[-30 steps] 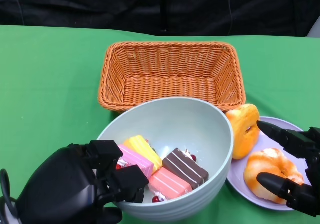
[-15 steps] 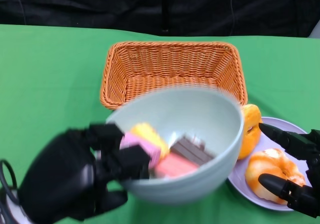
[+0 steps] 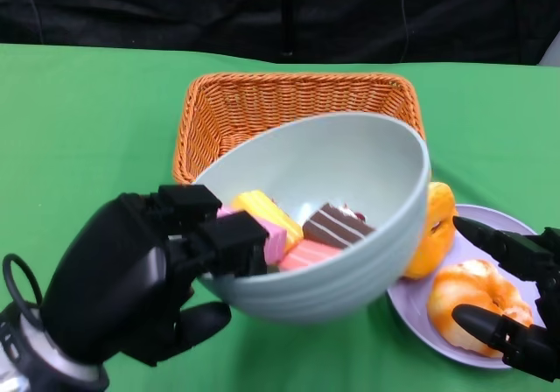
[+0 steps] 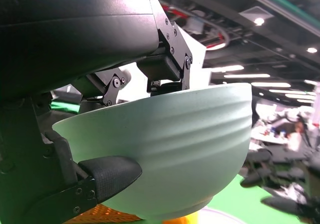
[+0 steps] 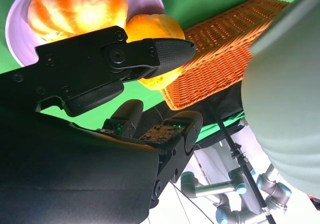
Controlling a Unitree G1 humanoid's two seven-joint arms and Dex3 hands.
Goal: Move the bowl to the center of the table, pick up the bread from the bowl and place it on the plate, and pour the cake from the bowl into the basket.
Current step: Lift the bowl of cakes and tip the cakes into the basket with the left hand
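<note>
The left hand [image 3: 140, 300] grasps the rim of the bowl [image 3: 350, 261], raised off the table [image 3: 79, 121] in front of the basket [image 3: 262, 103] with cake [image 3: 302, 230] inside, while the right hand [image 3: 516, 309] hovers released over the bread [image 3: 468, 291] on the plate [image 3: 411, 304].

Head view bright, even, sharp, w/ soft shadow under raised bowl [image 3: 341, 269] on green table [image 3: 87, 129]; right wrist view: bread [image 5: 75, 6] overexposed w/ glare, hand [image 5: 125, 69] dark in shade; left wrist view: ceiling lamps flare, bkgd out of focus, hand [image 4: 75, 44] nearly black.
</note>
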